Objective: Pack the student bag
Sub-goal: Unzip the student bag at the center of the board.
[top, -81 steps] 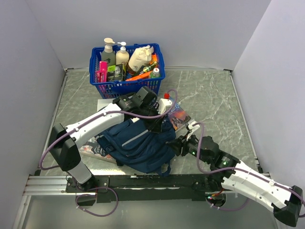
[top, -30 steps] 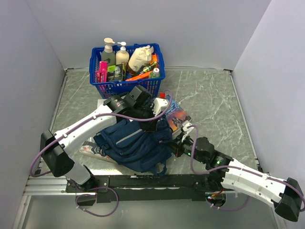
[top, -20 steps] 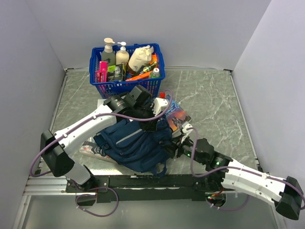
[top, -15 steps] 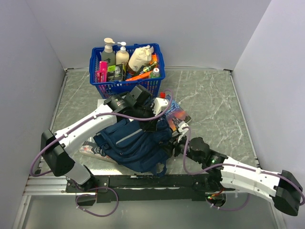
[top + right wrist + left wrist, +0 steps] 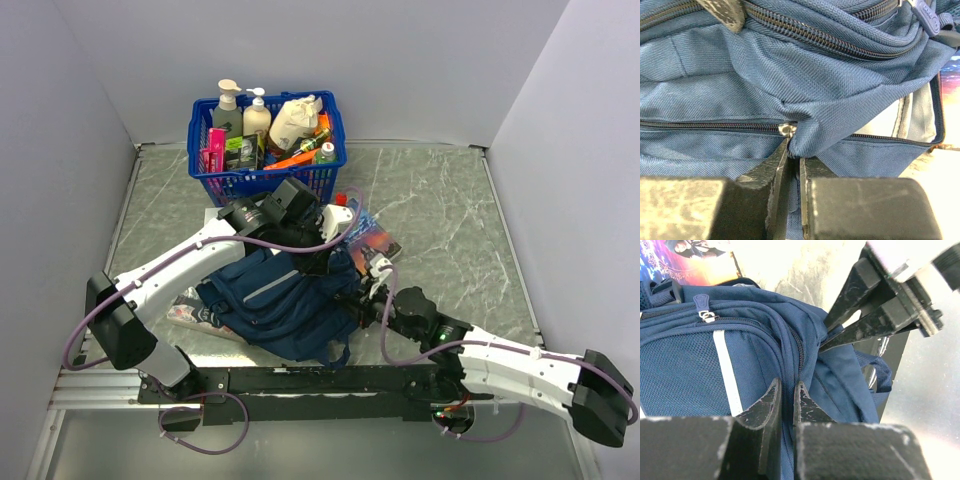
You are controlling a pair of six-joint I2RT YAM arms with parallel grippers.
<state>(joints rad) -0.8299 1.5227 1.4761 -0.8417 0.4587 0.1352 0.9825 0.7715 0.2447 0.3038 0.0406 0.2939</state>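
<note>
The student bag (image 5: pixel 268 308), navy blue with a pale stripe, lies slumped between the two arms at the table's near side. My left gripper (image 5: pixel 323 262) reaches over its top right edge. In the left wrist view it (image 5: pixel 787 390) is shut on a ridge of the bag's fabric (image 5: pixel 690 365) beside a zip. My right gripper (image 5: pixel 352 300) meets the bag from the right. Its jaws (image 5: pixel 793 155) are shut on a fold of the blue cloth (image 5: pixel 815 80) right beside a silver zipper pull (image 5: pixel 786 129). The zip is partly undone to the right of the pull.
A blue mesh basket (image 5: pixel 330 165) full of bottles and packets stands at the back. A colourful book (image 5: pixel 374 240) lies just right of the bag, against a red-capped white item (image 5: pixel 343 202). A printed flat item (image 5: pixel 188 312) sticks out under the bag's left side. Grey walls enclose the table.
The right arm slid left into the bag; its jaws opened, then shut on the fold by the zipper pull. The left arm holds still after earlier pulling the bag slightly left.
</note>
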